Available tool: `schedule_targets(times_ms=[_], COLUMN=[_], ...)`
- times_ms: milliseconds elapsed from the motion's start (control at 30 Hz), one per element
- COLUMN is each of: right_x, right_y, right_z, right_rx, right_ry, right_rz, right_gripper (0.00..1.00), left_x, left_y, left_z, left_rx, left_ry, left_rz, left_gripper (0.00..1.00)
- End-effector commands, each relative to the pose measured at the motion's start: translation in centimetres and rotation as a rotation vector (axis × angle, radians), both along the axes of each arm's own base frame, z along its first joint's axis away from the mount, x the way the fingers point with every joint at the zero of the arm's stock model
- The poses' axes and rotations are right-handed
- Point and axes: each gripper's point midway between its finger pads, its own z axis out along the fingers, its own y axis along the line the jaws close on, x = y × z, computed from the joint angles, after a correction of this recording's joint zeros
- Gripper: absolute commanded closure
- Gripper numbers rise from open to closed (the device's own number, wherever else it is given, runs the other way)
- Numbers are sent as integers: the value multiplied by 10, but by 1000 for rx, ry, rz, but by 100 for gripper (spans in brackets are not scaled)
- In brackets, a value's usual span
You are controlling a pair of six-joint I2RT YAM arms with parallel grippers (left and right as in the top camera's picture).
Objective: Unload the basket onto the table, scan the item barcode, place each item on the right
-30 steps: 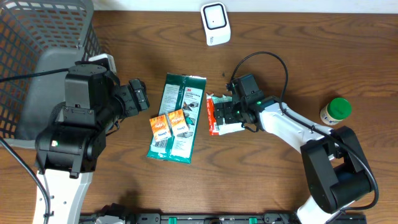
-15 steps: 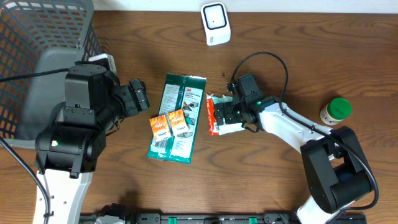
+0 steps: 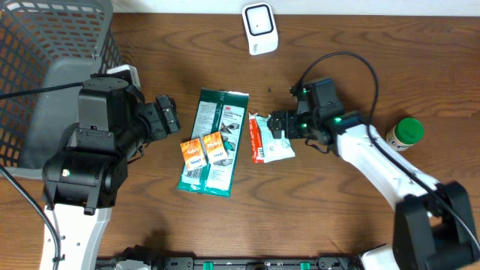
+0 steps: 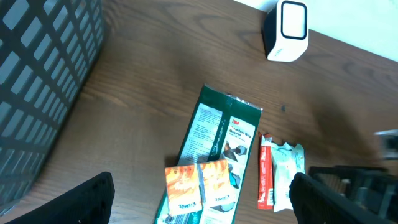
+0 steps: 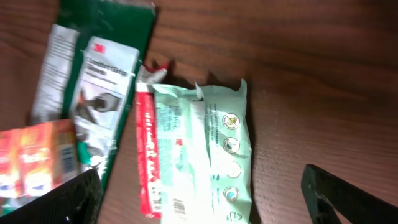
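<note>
Overhead: the wipes packet [image 3: 271,150] lies flat on the surface [image 3: 172,45], just right of the green card pack [image 3: 214,142], touching it or nearly so. My right gripper [image 3: 278,125] hangs over the packet's upper end, jaws wide, holding nothing. My left gripper [image 3: 169,115] is also wide and empty, parked left of the green pack. The scanner [image 3: 259,28] sits at the far edge, well apart.

Handling, my guess: light, soft film pouch, squashy, glossy so a bit slippery. It'll likely sag if pinched at one end, and the crimped end seals look thin and floppy. Best grip is across the short width near the middle, so it stays flat.

Right wrist view shows what looks like a barcode [image 5: 179,204] near one end, beside the red strip [image 5: 146,149]. Keep fingers off that patch and turn that face toward the scanner.
</note>
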Motion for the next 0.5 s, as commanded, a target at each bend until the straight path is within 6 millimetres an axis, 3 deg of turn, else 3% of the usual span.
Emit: schedule_targets(times_ms=[0,133,467], right_x=[0,-1,-5], right_y=[-5,-23,-25], right_z=[10,-2,-31], right_rx=[19,-60,-93], right_ry=[8,33,104], right_rz=[-17,-66,-68], right_gripper=[1,1,1], left_x=[1,1,1], left_y=[3,3,3], left_z=[6,6,6], left_rx=[10,10,10], left_ry=[-16,-16,-16], left_rz=[13,13,13], left_gripper=[10,10,10])
